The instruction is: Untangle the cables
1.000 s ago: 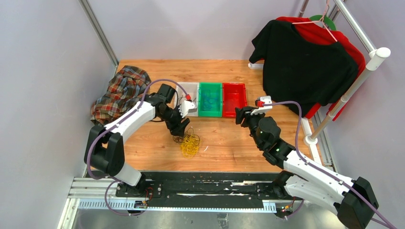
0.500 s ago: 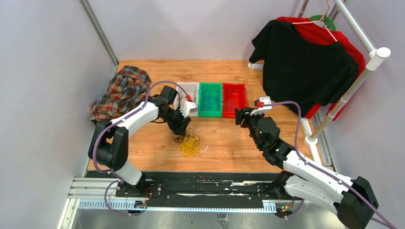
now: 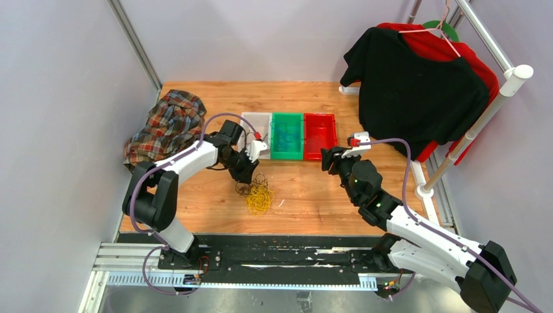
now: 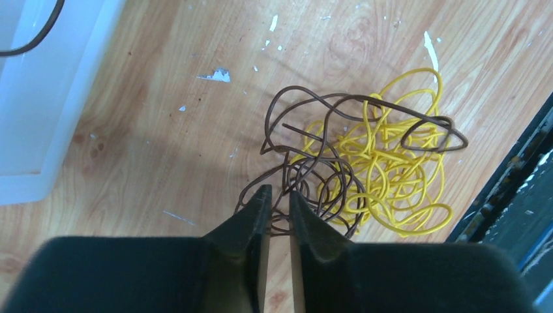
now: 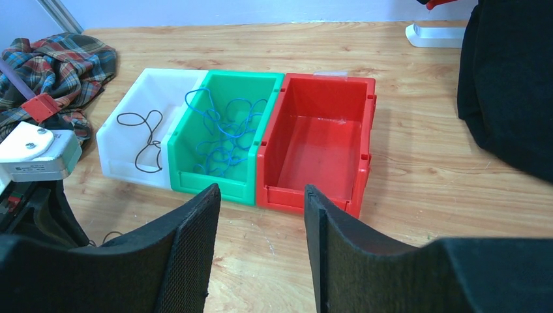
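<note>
A tangle of cables lies on the wooden table: yellow loops point(image 4: 391, 176) point(image 3: 259, 199) knotted with dark brown loops point(image 4: 326, 173) point(image 3: 246, 189). My left gripper point(image 4: 275, 192) point(image 3: 242, 175) is down at the brown side of the tangle. Its jaws are almost closed, with a narrow gap, and brown strands cross between the tips. My right gripper point(image 5: 261, 189) point(image 3: 328, 158) hangs open and empty in front of the bins. One brown cable point(image 5: 147, 140) lies in the white bin point(image 5: 130, 171), and blue cables point(image 5: 225, 130) lie in the green bin point(image 5: 209, 186).
A red bin point(image 5: 306, 195) stands to the right of the green one. A plaid shirt point(image 3: 163, 127) is heaped at the table's left. Black and red shirts point(image 3: 417, 91) hang on a white rack point(image 3: 456, 153) at the right. A black rail point(image 4: 515, 189) borders the table beside the tangle.
My left gripper has moved down slightly over the brown cables and its jaws have narrowed a lot. The right arm has stayed put.
</note>
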